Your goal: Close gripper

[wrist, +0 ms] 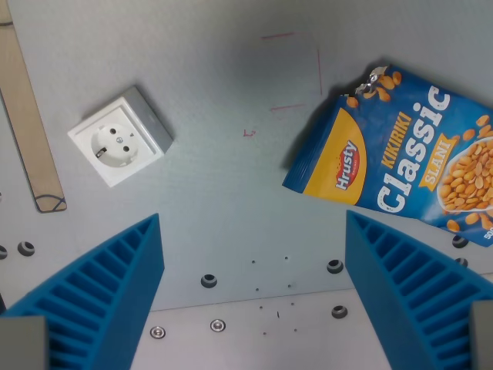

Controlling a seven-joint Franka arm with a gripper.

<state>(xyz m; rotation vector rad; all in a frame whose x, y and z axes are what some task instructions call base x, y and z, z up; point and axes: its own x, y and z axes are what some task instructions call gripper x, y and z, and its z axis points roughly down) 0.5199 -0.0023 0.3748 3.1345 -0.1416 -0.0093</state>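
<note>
Blue ribbed plastic pincer (250, 223): spread wide apart, nothing held between the two fingers (115, 277), so it's plainly open.
Step in hand: the closing hasn't been started yet, judging by that big gap.
Next move: the fingers just need to be brought together; nothing looks likely to be caught, since only bare grey metal tabletop (231, 177) with screw holes is seen between them.
Task's thing: that's the pincer itself, seen low in the wrist view, one finger at each bottom corner.
Landmark, white square wall socket (121, 144): seen up and toward the wrist view's left of the pincer gap, well apart from the near finger.
Blue and yellow peanut snack bag (393, 158): lying flat far off to the wrist view's right of the socket, its lower edge looks just beside the far fingertip, probably not touched.
Beige wooden strip (31, 131): further toward the wrist view's left of the socket, at the edge.
</note>
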